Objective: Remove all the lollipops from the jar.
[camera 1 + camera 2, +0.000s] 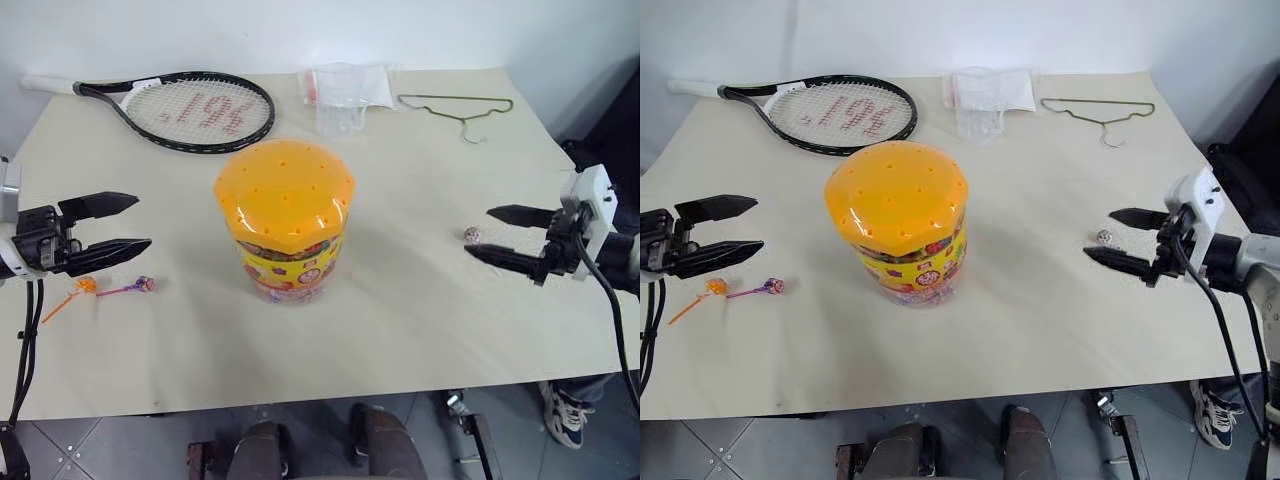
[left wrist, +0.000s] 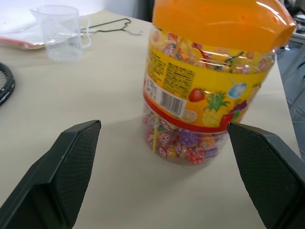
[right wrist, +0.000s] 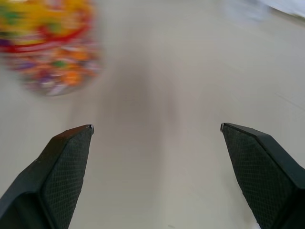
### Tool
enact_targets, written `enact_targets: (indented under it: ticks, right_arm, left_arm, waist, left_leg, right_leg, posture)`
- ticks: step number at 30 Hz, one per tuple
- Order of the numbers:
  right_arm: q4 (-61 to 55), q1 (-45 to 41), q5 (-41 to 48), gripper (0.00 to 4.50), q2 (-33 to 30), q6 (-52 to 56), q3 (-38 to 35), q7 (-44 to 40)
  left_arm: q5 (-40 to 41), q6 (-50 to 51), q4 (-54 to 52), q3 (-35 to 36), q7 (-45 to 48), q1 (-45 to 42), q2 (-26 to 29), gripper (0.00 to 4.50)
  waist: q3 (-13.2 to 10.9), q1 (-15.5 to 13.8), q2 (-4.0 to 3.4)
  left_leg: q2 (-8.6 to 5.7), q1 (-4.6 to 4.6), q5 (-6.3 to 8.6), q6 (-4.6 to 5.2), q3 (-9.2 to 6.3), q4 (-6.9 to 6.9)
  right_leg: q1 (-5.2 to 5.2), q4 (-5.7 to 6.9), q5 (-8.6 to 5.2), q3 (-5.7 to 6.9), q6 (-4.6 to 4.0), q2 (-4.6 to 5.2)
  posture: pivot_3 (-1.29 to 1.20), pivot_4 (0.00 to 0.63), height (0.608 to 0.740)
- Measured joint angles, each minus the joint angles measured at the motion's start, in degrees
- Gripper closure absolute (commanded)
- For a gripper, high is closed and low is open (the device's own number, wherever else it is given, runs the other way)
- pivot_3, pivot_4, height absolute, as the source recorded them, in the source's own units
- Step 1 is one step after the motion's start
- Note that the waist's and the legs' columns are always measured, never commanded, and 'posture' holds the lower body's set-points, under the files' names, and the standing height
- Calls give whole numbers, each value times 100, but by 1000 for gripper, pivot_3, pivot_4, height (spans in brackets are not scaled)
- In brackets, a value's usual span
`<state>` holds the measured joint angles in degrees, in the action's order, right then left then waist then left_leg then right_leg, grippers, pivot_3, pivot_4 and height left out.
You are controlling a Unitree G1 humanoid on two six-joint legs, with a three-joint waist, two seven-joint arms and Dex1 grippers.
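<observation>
Left eye view: both grippers, left point(image 1: 128, 222) and right point(image 1: 480, 232), gape wide, empty (touching nothing). Jar point(image 1: 285, 222) stands mid-table; two lollipops point(image 1: 145, 283) lie near the left, a small round ball point(image 1: 472, 234) by the right.

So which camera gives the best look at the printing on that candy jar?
The left wrist view: the jar is close, with its barcode and fruit pictures plain. Both eye views look down on its orange lid, the label foreshortened. The right wrist view catches a blurred corner.

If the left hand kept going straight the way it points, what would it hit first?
Most likely the clear plastic jar with the orange lid, which sits between the left hand's open fingers in its wrist view.
</observation>
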<state>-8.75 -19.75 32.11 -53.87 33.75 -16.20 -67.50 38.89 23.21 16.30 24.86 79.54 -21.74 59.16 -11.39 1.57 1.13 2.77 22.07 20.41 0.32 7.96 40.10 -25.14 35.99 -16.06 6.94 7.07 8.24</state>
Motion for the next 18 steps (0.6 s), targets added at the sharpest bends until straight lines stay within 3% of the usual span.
enact_targets:
  ticks: [7, 18]
  right_arm:
    - [230, -64, -204, 26, 291, -620, 729, -197]
    - [207, -190, -179, 26, 532, -575, 902, 122]
  left_arm:
    - [-1, -16, -258, 649, -459, 831, -130, 0]
    - [21, -457, -1173, 1301, -1226, 1433, -923, 0]
  waist:
    - [0, 8, 0]
    - [3, -48, 5]
  left_leg:
    - [1, 0, 0, 0, 1, 0]
    - [2, 0, 0, 0, -2, 7]
  right_leg:
    - [-2, 0, 0, -3, 0, 0]
    - [1, 1, 7, -2, -4, 1]
  posture:
    - [0, 150, 740]
    - [0, 150, 740]
